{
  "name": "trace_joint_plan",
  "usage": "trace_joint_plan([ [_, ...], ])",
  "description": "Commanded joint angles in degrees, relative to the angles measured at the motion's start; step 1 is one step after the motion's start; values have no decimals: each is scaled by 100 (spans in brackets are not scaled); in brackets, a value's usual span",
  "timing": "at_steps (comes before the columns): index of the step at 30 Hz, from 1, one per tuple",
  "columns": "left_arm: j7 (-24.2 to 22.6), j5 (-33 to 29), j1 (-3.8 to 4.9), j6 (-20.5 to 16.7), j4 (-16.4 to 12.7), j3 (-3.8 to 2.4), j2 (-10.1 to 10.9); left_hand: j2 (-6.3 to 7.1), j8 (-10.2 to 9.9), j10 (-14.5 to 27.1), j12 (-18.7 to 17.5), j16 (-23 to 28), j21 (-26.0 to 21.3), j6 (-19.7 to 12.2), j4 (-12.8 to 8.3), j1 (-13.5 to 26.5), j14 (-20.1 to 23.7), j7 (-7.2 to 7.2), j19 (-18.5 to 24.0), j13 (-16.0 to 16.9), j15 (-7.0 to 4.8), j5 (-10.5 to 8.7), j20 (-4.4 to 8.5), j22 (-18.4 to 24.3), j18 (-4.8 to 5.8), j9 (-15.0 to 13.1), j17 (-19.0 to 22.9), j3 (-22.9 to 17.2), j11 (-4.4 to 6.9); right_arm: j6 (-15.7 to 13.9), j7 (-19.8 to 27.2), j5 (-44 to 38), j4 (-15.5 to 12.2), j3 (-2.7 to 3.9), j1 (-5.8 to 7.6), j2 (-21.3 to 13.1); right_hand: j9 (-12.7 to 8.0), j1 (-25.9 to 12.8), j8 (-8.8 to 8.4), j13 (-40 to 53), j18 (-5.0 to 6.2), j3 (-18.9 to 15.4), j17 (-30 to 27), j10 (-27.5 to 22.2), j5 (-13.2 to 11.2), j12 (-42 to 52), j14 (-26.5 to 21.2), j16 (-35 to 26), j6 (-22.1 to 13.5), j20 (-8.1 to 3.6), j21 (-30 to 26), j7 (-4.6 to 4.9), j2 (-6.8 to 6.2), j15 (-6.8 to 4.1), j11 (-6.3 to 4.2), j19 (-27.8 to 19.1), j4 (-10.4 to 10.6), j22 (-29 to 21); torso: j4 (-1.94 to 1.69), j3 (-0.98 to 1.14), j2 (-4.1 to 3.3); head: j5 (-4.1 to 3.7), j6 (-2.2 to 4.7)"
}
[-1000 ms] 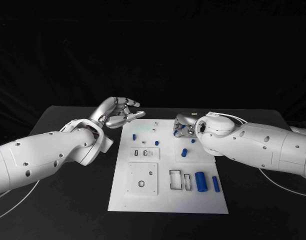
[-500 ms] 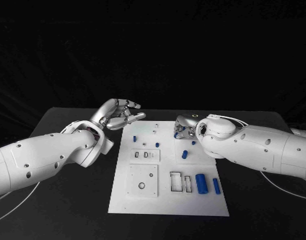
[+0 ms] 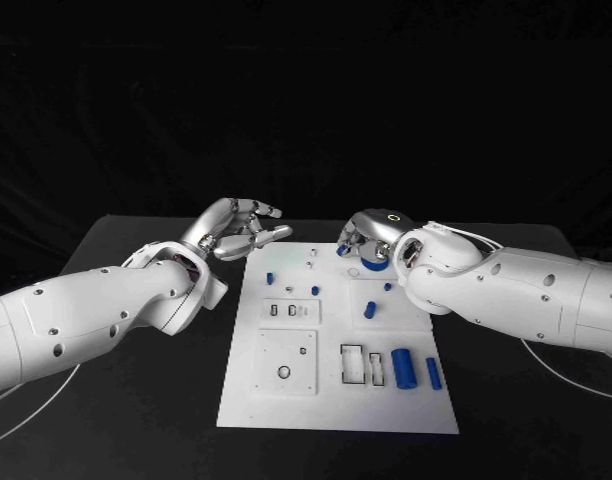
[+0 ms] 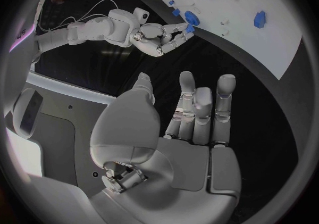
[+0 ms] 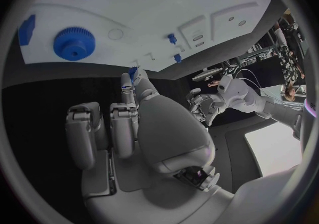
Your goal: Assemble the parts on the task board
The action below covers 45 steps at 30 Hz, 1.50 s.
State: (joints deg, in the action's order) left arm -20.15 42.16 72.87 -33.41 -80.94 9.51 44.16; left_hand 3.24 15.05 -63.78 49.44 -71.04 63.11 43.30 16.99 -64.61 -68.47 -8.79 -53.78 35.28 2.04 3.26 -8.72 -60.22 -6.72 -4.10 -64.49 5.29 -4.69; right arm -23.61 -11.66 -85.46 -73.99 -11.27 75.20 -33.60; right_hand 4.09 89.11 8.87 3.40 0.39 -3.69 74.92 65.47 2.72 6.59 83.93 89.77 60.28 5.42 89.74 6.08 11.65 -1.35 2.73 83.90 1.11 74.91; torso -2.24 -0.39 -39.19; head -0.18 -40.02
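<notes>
Over the last second the right hand [image 3: 368,238] has lifted off the board [image 3: 338,400] near its far right edge, and a small blue part [image 5: 133,73] shows between thumb and fingertip, so I judge it picked and ready to carry to its seat. The blue gear [image 5: 74,43] lies on the board beneath. The left hand [image 3: 238,228] hovers off the far left corner, fingers apart, holding nothing.
</notes>
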Motion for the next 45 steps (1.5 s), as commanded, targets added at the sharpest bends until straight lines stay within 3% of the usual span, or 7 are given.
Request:
trace_joint_plan([
  [1,-59,9,10,18,-20,-5,-12,-39,-12,11,-17,12,-35,51,-17,-4,42,-6,31,-6,-6,-31,5,1,-119,5,3,-25,2,-458,331,15,45,16,18,79,58,68,-20,1,-39,15,1508,34,17,-38,607,23,96,-16,26,-74,-7,39,3,610,14,1509,1,-8,-15,2,33],
  [13,-59,25,95,4,-89,-6,31,-68,-29,4,-22,23,-58,66,-21,-24,55,-5,46,-8,-6,-32,3,8,-122,4,10,-26,3,-205,369,-73,463,38,45,471,43,82,-76,0,-39,46,1508,22,17,-141,607,23,74,8,26,-65,-21,65,23,610,32,1509,-59,-63,-103,20,168],
  [20,-64,56,179,-28,-163,-9,71,-71,-32,2,-22,24,-59,70,-22,-30,56,-5,44,-9,-6,-32,3,6,-121,4,10,-25,3,-78,363,-146,701,39,39,647,38,85,-93,0,-39,55,1508,16,17,-170,607,23,66,13,26,-63,-25,70,26,610,37,1509,-103,-110,-174,16,205],
  [26,-52,63,254,-41,-219,-9,108,-71,-32,2,-22,23,-58,70,-22,-30,56,-5,44,-9,-6,-32,3,6,-121,4,9,-25,3,64,329,-259,861,39,27,751,34,87,-108,0,-39,63,1508,9,16,-198,607,23,60,18,26,-65,-31,72,27,610,43,1509,-121,-131,-228,20,196],
  [36,-42,64,301,-34,-266,-8,155,-73,-34,1,-23,25,-51,73,-23,-34,58,-4,31,-9,-6,-32,3,-5,-119,4,11,-25,3,200,261,-741,990,39,21,835,29,90,-128,0,-39,74,1508,0,15,-232,607,23,53,21,26,-71,-39,68,23,610,49,1509,-134,-131,-239,5,159],
  [45,-36,64,306,-3,-271,-7,178,-73,-34,1,-23,25,-51,73,-23,-34,58,-4,31,-9,-6,-32,3,-5,-119,4,11,-25,3,240,258,-855,1093,39,11,920,28,90,-131,0,-39,76,1508,-1,15,-238,607,23,52,22,26,-73,-41,66,21,610,51,1509,-122,-140,-232,4,137],
])
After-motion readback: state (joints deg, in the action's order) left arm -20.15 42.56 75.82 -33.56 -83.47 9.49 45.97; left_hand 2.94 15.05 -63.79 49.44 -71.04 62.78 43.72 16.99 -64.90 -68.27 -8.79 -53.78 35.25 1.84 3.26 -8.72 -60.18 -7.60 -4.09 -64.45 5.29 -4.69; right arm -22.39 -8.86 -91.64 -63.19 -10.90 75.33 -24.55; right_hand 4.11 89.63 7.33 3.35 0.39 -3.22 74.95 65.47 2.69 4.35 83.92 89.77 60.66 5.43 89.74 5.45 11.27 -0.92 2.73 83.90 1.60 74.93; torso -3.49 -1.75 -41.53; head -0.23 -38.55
